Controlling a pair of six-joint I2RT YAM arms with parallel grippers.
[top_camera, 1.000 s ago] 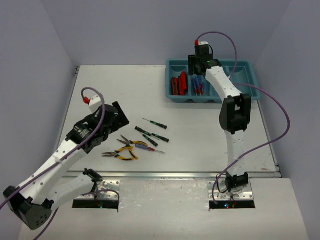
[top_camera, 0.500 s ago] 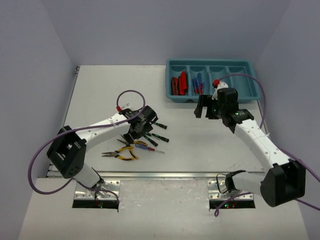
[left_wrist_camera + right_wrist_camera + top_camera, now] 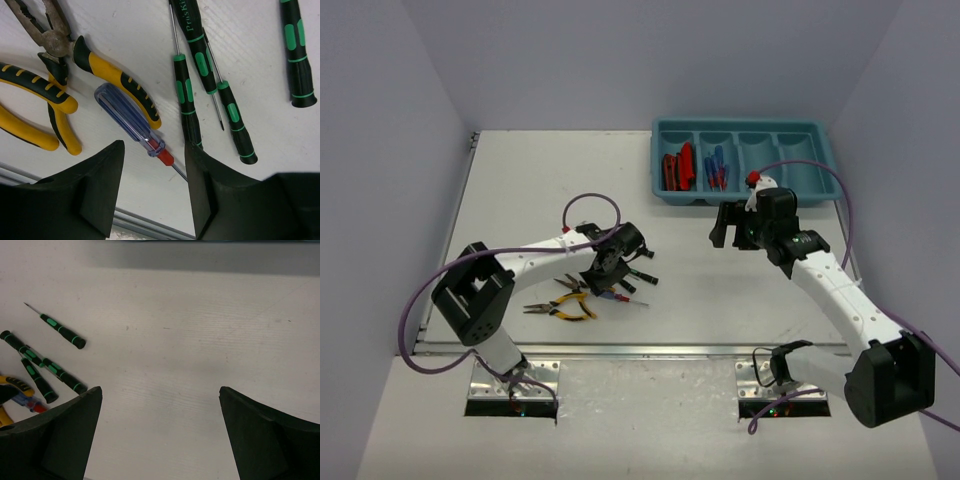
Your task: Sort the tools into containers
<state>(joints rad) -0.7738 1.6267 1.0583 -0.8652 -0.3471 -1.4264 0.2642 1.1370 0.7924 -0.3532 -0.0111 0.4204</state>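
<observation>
Loose tools lie near the table's front left. The blue-handled, red-tipped screwdriver (image 3: 128, 120) rests beside two yellow-handled pliers (image 3: 116, 83), with several black-and-green screwdrivers (image 3: 186, 99) to its right. My left gripper (image 3: 155, 167) hangs low over them, jaws partly narrowed. The screwdriver's red tip and shaft lie between the jaws, with a gap on each side. My right gripper (image 3: 725, 226) hovers open over bare table, holding nothing. The teal tray (image 3: 745, 128) at the back right holds red knives (image 3: 677, 168) in its first compartment and blue screwdrivers (image 3: 716, 170) in its second.
The tray's two right compartments (image 3: 785, 160) look empty. The table's metal front edge (image 3: 75, 197) runs just below my left fingers. In the right wrist view, the green screwdrivers (image 3: 62, 332) lie at the far left of the bare white tabletop (image 3: 200, 340).
My left gripper has swung from the left onto the tool pile and narrowed its jaws around the blue screwdriver's tip. My right arm left the tray and now hovers above mid-table.
</observation>
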